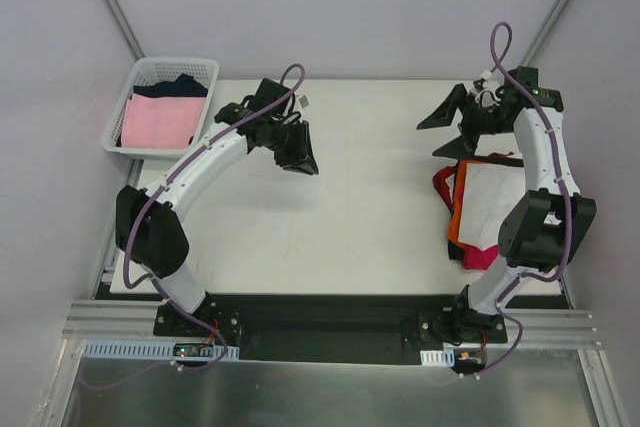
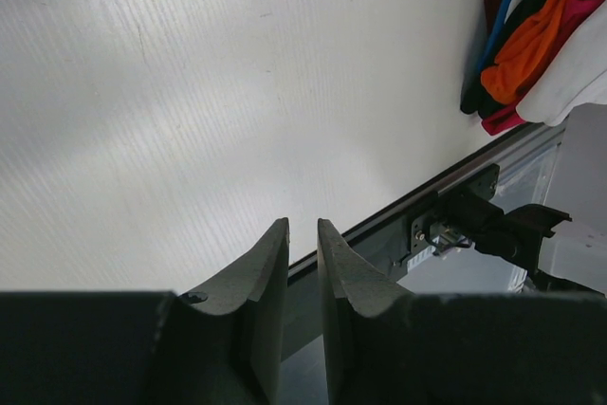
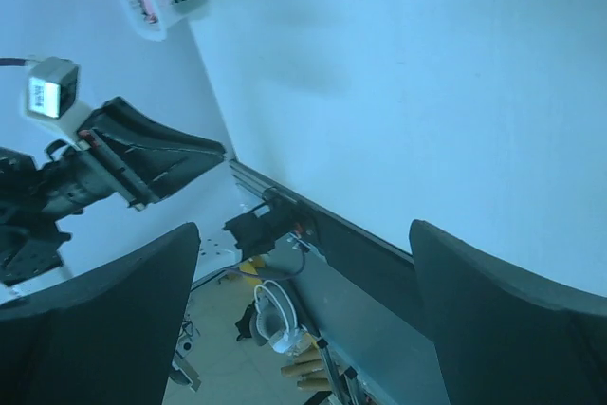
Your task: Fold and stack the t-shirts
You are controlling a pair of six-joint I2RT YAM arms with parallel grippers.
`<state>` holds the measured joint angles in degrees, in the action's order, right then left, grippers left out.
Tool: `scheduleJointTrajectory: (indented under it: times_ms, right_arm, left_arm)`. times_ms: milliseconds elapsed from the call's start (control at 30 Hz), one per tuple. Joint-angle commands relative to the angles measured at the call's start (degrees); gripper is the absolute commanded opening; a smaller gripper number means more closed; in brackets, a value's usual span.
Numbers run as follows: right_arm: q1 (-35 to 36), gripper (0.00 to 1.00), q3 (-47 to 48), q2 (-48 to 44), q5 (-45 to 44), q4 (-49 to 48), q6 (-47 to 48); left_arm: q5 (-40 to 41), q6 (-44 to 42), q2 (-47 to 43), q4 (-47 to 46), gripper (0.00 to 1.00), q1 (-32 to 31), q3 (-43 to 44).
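Your right end effector (image 1: 452,130) hangs wide open, empty, above the far end of the t-shirts (image 1: 490,197) stacked at the table's (image 1: 360,207) right. The left end effector (image 1: 300,157) (nearly shut, empty) hovers mid-table. A low swing could drag them askew.

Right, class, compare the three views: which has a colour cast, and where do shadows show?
Right wrist view: strong blue cast, soft shadow on the table. Left wrist view: neutral colour, left claw dark in the foreground. Top view: even light, no glare.
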<state>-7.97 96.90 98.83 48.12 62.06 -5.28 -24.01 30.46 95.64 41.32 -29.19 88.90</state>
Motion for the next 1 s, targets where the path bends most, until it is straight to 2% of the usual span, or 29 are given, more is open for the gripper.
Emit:
scheduleJointTrajectory:
  times_ms: [0,67,200,233,267,300,333,400,533,733,967]
  right_arm:
    - [2.16,0.96,-3.47,-2.49,9.88,-9.93,-6.58]
    - [4.27,0.96,-4.96,-2.85,9.45,-11.7,-7.38]
    - [8.92,0.96,-6.63,-3.73,4.03,-11.26,-7.73]
    - [11.2,0.96,-6.73,-3.99,2.35,-9.7,-7.38]
    - [12.7,0.96,-6.64,-3.91,0.33,-8.29,-6.77]
    - [15.85,0.96,-5.86,-3.64,-5.26,-6.27,-5.02]
    - [17.79,0.96,-5.15,-2.68,-8.45,-2.16,-4.05]
    - [21.75,0.96,-4.18,-1.63,-17.82,1.64,-2.9]
    - [34.31,0.96,-5.23,-0.74,-29.2,5.17,-4.29]
    - [46.35,0.96,-3.13,2.33,-32.47,4.56,-8.78]
    - [54.02,0.96,11.27,10.85,-33.09,8.94,-10.46]
  left_arm:
    - [-1.39,-0.66,-1.59,0.78,0.19,-0.08,1.98]
    - [-1.39,-0.49,-3.34,0.78,0.2,-0.08,0.58]
    - [-1.04,-0.05,-7.73,0.78,0.42,0.01,-4.6]
    - [-0.78,-0.13,-9.83,0.87,0.64,0.01,-5.75]
    - [-0.43,-0.05,-10.9,0.87,0.8,0.01,-6.8]
    - [0.19,0.21,-12.13,0.95,0.95,0.1,-9.16]
    - [0.54,0.48,-14.4,0.95,0.99,0.01,-10.23]
    - [1.33,0.74,-16.78,1.66,0.99,0.01,-13.21]
    - [6.32,0.83,-25.2,3.24,0.99,0.01,-17.09]
    - [16.18,0.92,-32.52,8.59,0.99,0.01,-18.86]
    - [19.61,0.92,-37.62,10.53,0.99,0.1,-19.21]
